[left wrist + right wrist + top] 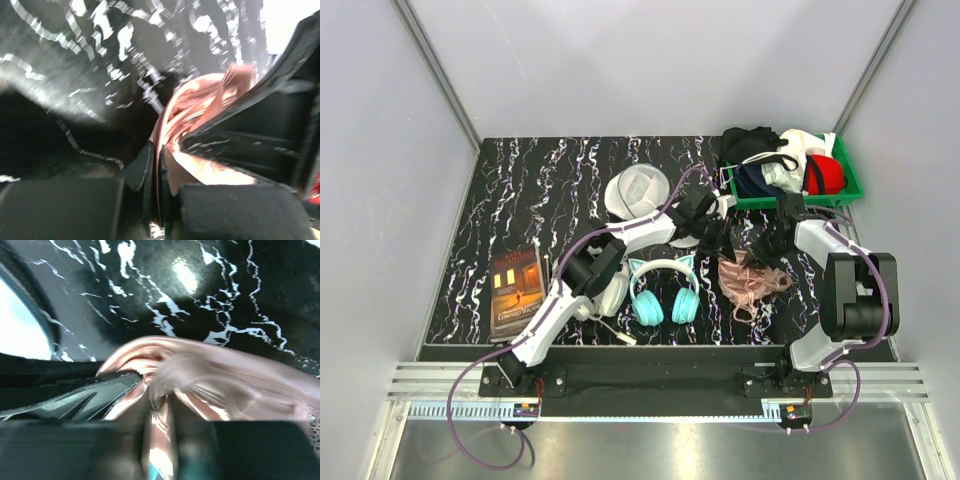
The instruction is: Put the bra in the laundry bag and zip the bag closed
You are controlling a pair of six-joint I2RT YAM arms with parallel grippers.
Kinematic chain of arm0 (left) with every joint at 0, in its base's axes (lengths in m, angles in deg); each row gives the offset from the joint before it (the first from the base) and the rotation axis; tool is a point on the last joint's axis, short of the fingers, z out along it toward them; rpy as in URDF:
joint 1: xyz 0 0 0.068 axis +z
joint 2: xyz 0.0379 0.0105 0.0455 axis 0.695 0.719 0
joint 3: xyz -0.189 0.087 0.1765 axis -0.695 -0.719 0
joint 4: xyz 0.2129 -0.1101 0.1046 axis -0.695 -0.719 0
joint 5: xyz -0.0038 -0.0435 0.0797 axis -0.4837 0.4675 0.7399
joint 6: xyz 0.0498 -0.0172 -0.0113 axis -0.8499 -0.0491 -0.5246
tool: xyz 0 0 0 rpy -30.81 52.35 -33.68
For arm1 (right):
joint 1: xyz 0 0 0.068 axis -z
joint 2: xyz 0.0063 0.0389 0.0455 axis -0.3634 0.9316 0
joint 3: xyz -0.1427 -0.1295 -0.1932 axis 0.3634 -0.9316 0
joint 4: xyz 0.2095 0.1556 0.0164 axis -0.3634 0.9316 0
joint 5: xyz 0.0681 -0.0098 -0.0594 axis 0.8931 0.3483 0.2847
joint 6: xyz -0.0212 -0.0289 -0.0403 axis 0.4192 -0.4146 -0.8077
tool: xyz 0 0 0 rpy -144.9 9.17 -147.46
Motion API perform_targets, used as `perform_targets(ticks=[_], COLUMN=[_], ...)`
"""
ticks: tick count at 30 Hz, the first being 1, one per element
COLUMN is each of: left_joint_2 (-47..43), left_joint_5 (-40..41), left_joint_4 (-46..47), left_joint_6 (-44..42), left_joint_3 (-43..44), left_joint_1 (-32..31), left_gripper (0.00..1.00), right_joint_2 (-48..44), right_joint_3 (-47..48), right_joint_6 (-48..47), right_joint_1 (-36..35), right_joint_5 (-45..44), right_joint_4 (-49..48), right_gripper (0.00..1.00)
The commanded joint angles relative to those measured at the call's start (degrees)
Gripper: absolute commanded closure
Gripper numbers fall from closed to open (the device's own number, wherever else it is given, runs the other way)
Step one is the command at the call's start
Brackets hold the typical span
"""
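The pale pink bra point(752, 280) lies bunched on the black marbled table right of centre, its upper part lifted between both grippers. My left gripper point(718, 235) reaches in from the left. In the left wrist view it point(159, 150) is shut on a thin fold of the bra point(195, 100). My right gripper point(772, 240) comes in from the right, its jaws point(160, 400) close together with the bra's fabric point(240, 380) pinched between them. The white mesh laundry bag point(635, 190) sits behind and left of the grippers, apart from the bra.
Teal cat-ear headphones point(663, 290) lie just left of the bra. A book point(517, 290) rests at the front left. A green bin point(848, 180) at the back right holds black, white and red garments. Grey walls close in both sides.
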Motion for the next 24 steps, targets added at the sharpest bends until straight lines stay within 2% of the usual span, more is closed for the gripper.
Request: perform_targets(ticks=[1,2,4,6,7,11,14,18,24], left_joint_2=[-3.0,-3.3,-3.2,-3.5,-4.1,-7.5,-10.1,-10.9,-10.5], left_joint_5=[-0.3,0.0,-0.1,0.9,1.2,4.0,5.5,5.6,5.3], left_joint_4=[3.5,4.6,5.5,5.9,6.2,7.1,7.9,7.0,7.0], left_joint_6=[-2.5,-2.5,-2.3,-2.5,-2.6,-3.8,-5.7,-7.3,-7.1], left_joint_3=[-3.2,-3.7,-4.4,-5.1,-5.4,-8.6,-11.2,-12.1,-12.1], left_joint_1=[0.8,1.1,1.4,2.0,2.1,2.9,2.8,3.0,2.8], left_gripper=[0.79,0.79,0.92,1.00,1.00,1.00,1.00,1.00,1.00], right_joint_2=[-3.0,-3.9,-7.9,-11.6,-15.0,-21.2,-25.4,-29.5,-30.0], right_joint_3=[-3.2,-3.8,-4.9,-5.4,-5.6,-3.7,-4.5,-8.7,-18.4], right_joint_6=[1.2,1.5,2.0,2.5,2.8,2.2,3.2,5.8,10.8], right_joint_1=[-0.1,-0.2,-0.2,-0.2,-0.2,-0.2,-0.1,3.0,5.4], right_joint_5=[0.6,1.5,1.9,-0.8,-1.6,-6.7,-11.4,-13.4,-8.7], right_joint_4=[-3.1,-3.1,-2.0,-0.8,0.8,8.1,11.5,10.7,-1.1], right_gripper=[0.63,0.55,0.43,0.37,0.27,0.14,0.11,0.13,0.23])
